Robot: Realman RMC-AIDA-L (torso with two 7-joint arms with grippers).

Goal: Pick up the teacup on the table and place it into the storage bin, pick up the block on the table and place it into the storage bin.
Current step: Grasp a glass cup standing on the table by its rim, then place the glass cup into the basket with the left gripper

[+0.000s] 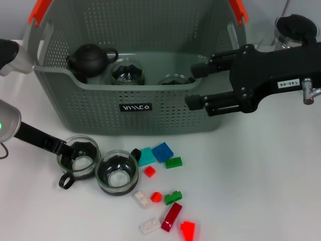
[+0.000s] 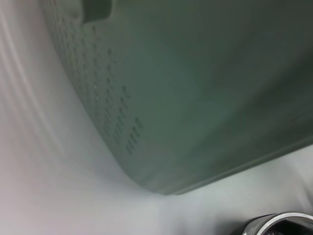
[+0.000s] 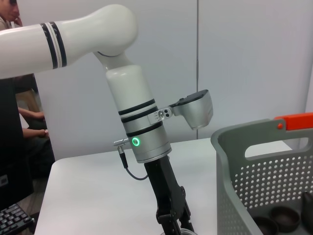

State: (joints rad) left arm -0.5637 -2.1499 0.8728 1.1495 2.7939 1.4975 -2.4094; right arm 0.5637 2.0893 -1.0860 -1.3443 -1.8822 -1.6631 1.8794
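Left gripper (image 1: 70,149) is down at the lower left of the head view, fingers around the rim of the left teacup (image 1: 78,159); not yet pinched on it, cup not yet off the table (image 1: 261,191). A second teacup (image 1: 117,172) touches it, so lift straight up first, then swing over the front wall of the storage bin (image 1: 135,108), clearing the rim before lowering beside the teapot (image 1: 90,59). Right gripper (image 1: 193,85) hovers at the bin's right side, fingers wide apart and empty. Blocks, e.g. the blue block (image 1: 162,151), sit bottom centre.
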